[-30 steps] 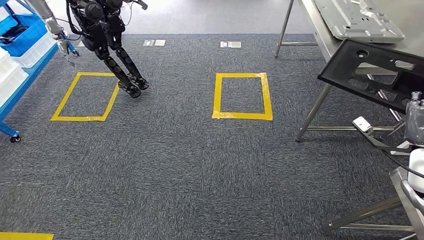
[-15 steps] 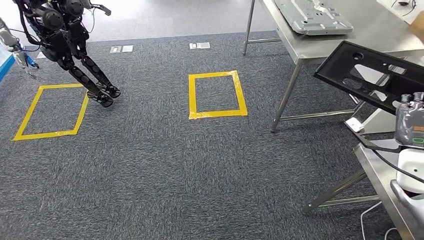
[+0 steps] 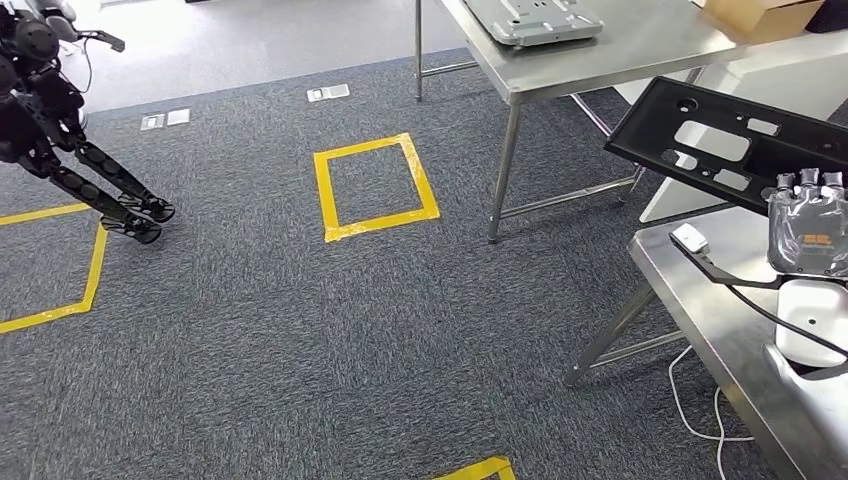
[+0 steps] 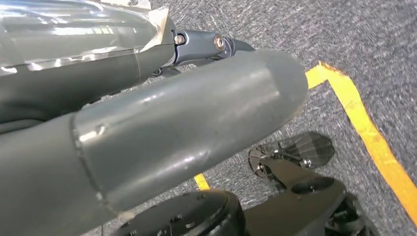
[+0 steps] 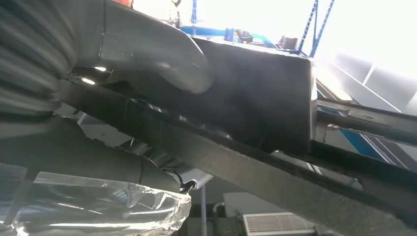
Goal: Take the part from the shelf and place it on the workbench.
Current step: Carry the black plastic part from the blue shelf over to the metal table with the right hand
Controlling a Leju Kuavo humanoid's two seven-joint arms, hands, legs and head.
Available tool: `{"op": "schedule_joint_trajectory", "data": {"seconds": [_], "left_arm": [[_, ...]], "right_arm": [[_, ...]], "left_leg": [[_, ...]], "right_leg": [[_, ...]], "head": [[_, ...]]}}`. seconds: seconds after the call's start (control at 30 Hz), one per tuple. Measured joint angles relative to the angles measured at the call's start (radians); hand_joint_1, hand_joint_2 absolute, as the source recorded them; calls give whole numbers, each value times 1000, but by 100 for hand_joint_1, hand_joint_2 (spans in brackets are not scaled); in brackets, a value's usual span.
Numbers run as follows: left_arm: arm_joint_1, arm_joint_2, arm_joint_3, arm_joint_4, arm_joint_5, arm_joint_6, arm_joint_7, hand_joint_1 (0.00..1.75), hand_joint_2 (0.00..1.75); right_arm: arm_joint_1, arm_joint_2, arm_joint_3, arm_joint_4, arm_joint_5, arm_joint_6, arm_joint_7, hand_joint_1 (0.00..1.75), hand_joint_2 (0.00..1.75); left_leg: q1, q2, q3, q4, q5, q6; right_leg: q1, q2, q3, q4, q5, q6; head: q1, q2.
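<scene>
Part (image 3: 735,150) underside gripped by right robot hand (image 5: 147,54).

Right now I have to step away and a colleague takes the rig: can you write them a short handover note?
Right robot hand grips the black part, carried off the shelf.
Left robot hand hangs by the floor; it is open.
Steel workbench stands ahead to the right, with a grey panel on it.
Done: part picked up.
Left: step to the workbench and set the part down.

Two metal desks (image 3: 600,55) (image 3: 715,330) are seen. One black part (image 3: 740,145) is counted, and one grey part (image 3: 530,20). One brown box (image 3: 760,15) is seen. Three yellow tape squares (image 3: 375,188) (image 3: 60,265) (image 3: 480,470) are counted on the floor. One other robot (image 3: 60,120) is seen.
</scene>
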Motion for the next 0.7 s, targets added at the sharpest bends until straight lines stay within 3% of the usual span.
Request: {"op": "schedule_joint_trajectory", "data": {"seconds": [0.07,0.13,0.17,0.2,0.23,0.3,0.37,0.43,0.5,0.57,0.63,0.67,0.7], "left_arm": [[2,-1,0,0,0,0,0,0,0],[5,-1,2,0,0,0,0,0,0],[6,-1,3,0,0,0,0,0,0],[7,-2,4,0,0,0,0,0,0],[7,-2,4,0,-1,-1,0,0,0],[7,-2,5,0,-3,-2,0,0,0],[8,-2,6,0,-8,-4,-1,0,0],[7,-3,6,0,-11,-7,-1,0,0],[6,-4,6,0,-12,-9,-2,0,0],[7,-4,8,0,-12,-9,-3,0,0],[9,-4,15,0,-12,-9,-3,0,0],[9,-4,19,0,-12,-9,-3,0,0],[9,-4,21,0,-11,-9,-3,0,0]], "right_arm": [[-9,5,-8,7,0,-5,-8,175,175],[-14,13,-10,14,0,-9,-12,175,175],[-12,16,-13,16,0,-10,-15,175,175],[-8,17,-18,19,0,-10,-17,175,175],[-4,17,-27,20,0,-10,-20,175,175],[8,17,-53,20,0,-10,-24,175,175],[22,17,-80,19,0,-11,-31,175,175],[42,16,-104,16,0,-11,-43,175,175],[66,13,-133,12,0,-11,-63,175,175],[80,18,-164,7,0,-11,-91,175,175],[92,29,-187,4,0,-11,-118,175,175],[97,35,-195,3,0,-11,-129,175,175],[100,41,-200,3,0,-11,-138,175,175]], "left_leg": [[9,-64,-46,106,-64,-10],[13,-83,-101,223,-113,-12],[14,-84,-111,242,-111,-10],[15,-87,-102,224,-91,-8],[16,-95,-75,169,-56,-5],[19,-142,-11,41,-1,-2],[16,-168,14,-13,15,0],[8,-143,15,-18,22,11],[5,-119,16,-35,36,30],[2,-92,13,-46,46,42],[0,-63,7,-46,48,45],[-1,-48,5,-45,49,46],[-2,-34,3,-45,49,46]], "right_leg": [[1,19,-4,0,4,-10],[6,43,-9,0,7,-15],[8,55,-10,0,8,-16],[9,67,-10,0,9,-16],[9,79,-10,0,10,-15],[10,101,-12,0,14,-9],[11,120,-19,-1,21,1],[13,135,-27,-5,29,14],[16,101,-47,19,16,16],[19,46,-96,114,-32,5],[21,30,-147,236,-81,2],[21,28,-154,263,-89,6],[21,25,-139,251,-83,13]], "head": [[-2,0],[-2,0],[-2,0],[-2,0],[-2,0],[-1,0],[-1,0],[-1,0],[1,0],[5,0],[7,0],[7,0],[7,0]]}}
